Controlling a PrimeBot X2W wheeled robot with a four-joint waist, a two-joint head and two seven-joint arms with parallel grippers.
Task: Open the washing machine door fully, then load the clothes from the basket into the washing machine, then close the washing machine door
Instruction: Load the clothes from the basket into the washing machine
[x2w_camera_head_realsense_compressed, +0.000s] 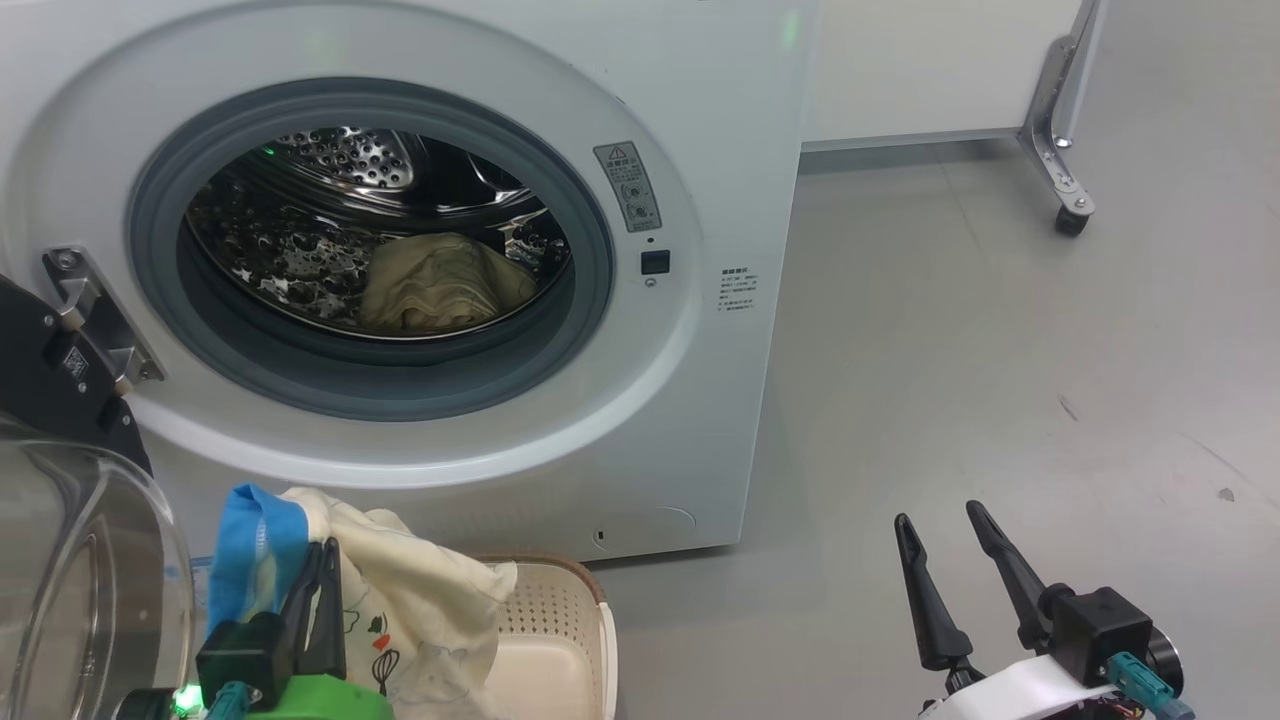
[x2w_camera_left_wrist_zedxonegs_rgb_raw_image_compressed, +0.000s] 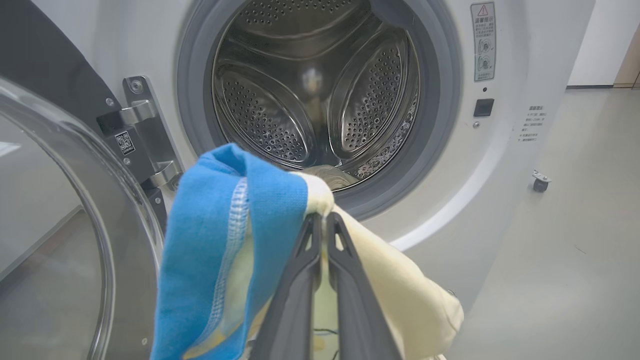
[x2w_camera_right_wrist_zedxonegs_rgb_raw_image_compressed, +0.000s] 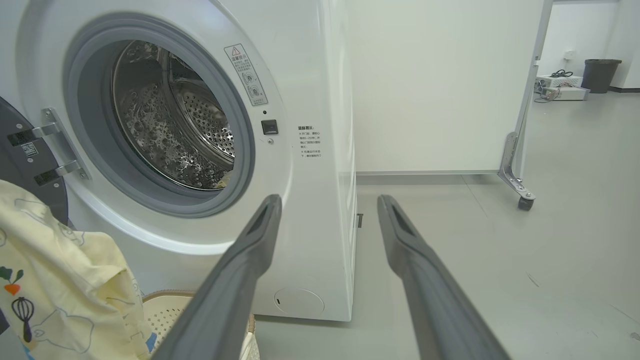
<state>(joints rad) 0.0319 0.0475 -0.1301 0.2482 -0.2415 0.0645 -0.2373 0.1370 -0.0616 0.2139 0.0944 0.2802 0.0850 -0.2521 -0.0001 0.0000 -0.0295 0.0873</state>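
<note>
While the left gripper (x2w_camera_head_realsense_compressed: 324, 548) keeps its jaws pressed together on a bunch of the clothes (x2w_camera_head_realsense_compressed: 420, 590), the bundle hangs over the basket (x2w_camera_head_realsense_compressed: 560, 610) at the lower left of the head view, below and in front of the washing machine (x2w_camera_head_realsense_compressed: 700, 120). Held bunch: cream-yellow cloth with small line drawings, plus a bright blue piece (x2w_camera_head_realsense_compressed: 250, 550) folded over its left side. Left wrist view: fingertips (x2w_camera_left_wrist_zedxonegs_rgb_raw_image_compressed: 311, 225) pinch the cream edge, the blue fold lies to their left, and the drum (x2w_camera_left_wrist_zedxonegs_rgb_raw_image_compressed: 310, 90) is straight ahead. Washing machine door (x2w_camera_head_realsense_compressed: 60, 560) is swung out to the left on its hinge (x2w_camera_head_realsense_compressed: 95, 310). Its clear glass bowl is just beside the bundle, and I cannot tell whether cloth and glass touch. Room on that side is tight. The grey rubber ring (x2w_camera_head_realsense_compressed: 590, 300) shows unbroken all round the opening, with nothing across it. One cream garment (x2w_camera_head_realsense_compressed: 435, 285) lies at the bottom of the drum, toward the right. Basket stands on the floor (x2w_camera_head_realsense_compressed: 1000, 350) just in front of the machine's base, brown rim near the lower front panel. The part of its inside that shows is bare. Right gripper (x2w_camera_head_realsense_compressed: 938, 515) has jaws spread wide and holds nothing. It sits over bare grey floor to the right of the machine's front corner, well apart from the basket. Floor on the right is open as far as a metal frame leg on a caster (x2w_camera_head_realsense_compressed: 1070, 215), beside a white panel (x2w_camera_head_realsense_compressed: 900, 60).
</note>
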